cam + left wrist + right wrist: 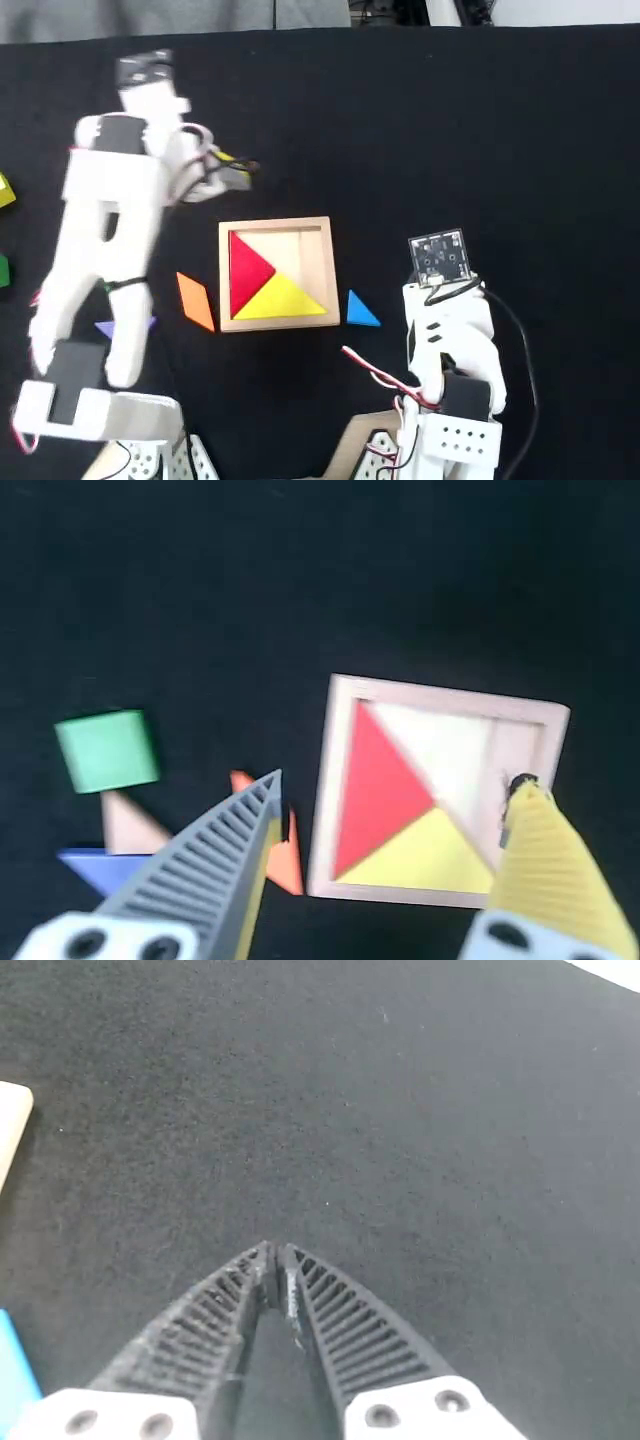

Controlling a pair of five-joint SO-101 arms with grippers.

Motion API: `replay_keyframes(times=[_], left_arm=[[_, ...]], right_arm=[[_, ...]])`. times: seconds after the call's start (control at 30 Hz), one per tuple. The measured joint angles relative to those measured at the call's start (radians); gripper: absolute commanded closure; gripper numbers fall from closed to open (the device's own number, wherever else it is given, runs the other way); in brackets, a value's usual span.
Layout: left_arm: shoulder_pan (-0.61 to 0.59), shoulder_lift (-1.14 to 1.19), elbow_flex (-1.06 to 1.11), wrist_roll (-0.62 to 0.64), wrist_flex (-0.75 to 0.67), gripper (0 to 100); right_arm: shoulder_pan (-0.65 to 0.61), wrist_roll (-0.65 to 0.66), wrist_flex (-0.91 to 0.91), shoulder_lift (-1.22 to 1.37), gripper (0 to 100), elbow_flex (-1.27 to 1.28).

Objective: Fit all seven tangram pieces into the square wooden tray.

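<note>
– pieces in the wooden tray (275,223)?
– two: one red triangle (248,266) and one yellow triangle (285,298), touching. the remaining floor is bare.
– loose on the table (450,130)?
– one orange parallelogram (196,301) just beside the tray, one blue triangle (361,310) on the opposite side, one green square (106,750), one pale triangle (130,823), and one purple piece (125,326) partly covered by the left arm (100,250).
– grippers?
– left gripper (400,780) is spread wide and empty, above the table near the tray. right gripper (277,1252) is clenched on nothing, over bare table.
</note>
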Motion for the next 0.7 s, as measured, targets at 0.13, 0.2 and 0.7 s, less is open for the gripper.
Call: replay_keyframes(times=[0.13, 0.2, 0.7], left_arm=[[-0.081, -0.104, 0.0, -0.078, 0.054, 65], [-0.124, -0.158, -0.002, -0.133, 0.078, 65], [-0.646, -0.253, 0.216, -0.557, 0.043, 65]], right_arm=[[-0.009, -0.002, 0.0, 0.0, 98.6, 0.0], [-0.028, -0.002, 0.003, 0.0, 98.6, 0.0], [-0.041, -0.003, 0.018, 0.0, 98.6, 0.0]])
